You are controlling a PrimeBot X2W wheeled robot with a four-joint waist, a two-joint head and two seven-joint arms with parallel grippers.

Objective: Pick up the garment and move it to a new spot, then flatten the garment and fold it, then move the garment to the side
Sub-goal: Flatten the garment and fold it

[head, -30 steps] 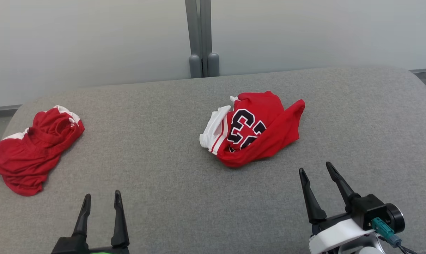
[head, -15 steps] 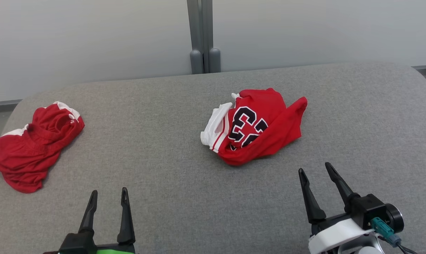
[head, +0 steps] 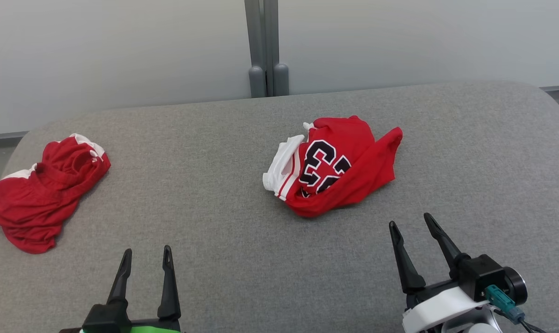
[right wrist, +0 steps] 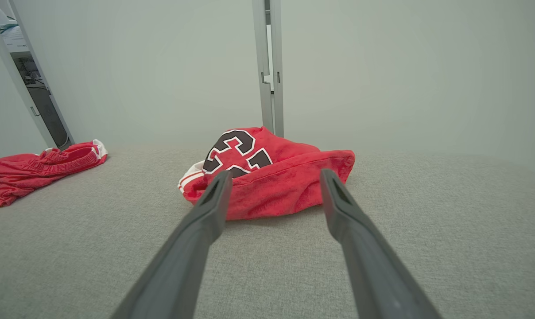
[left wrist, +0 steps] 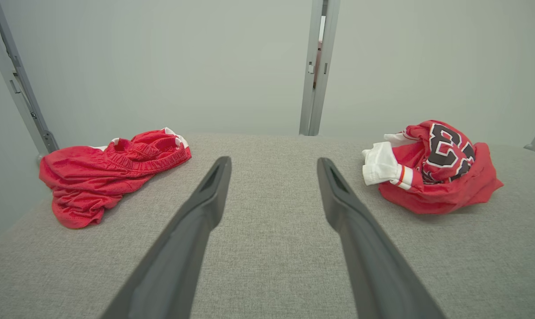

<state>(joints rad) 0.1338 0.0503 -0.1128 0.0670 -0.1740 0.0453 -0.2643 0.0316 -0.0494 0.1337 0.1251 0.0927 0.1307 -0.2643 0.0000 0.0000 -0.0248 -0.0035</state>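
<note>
The crumpled red jersey [head: 363, 171] lies bunched on the grey fabric-covered bench [head: 214, 185], a little right of the middle and closer to the far edge than the near one. Its folds turn up a large black number outlined in white. A wad of white fabric with red stripes sticks out on the side facing the bench's left end. It rests on the fabric untouched, with neither gripper in contact.

A pair of red shorts [head: 39, 199] sits in a loose heap at the left end of the bench, well apart from the jersey. Its gathered elastic waistband is uppermost and a bit of white trim shows along the far side.

The left gripper [head: 147, 252] hovers over the near edge, left of centre, with its two dark fingers spread wide and nothing between them. In the left wrist view they frame bare bench, with the shorts off to one side and the jersey off to the other.

The right gripper [head: 410, 221] hangs over the near right part of the bench, its fingers likewise spread wide and empty, tilted slightly toward the left end. Its tips stop near the jersey's closest fold, with a strip of bare fabric between them. In the right wrist view the jersey sits straight ahead, beyond the fingertips. A teal connector [head: 498, 297] juts from its wrist.

Behind the far edge, a grey post [head: 264, 46] divides the pale wall panels [head: 122, 55].
</note>
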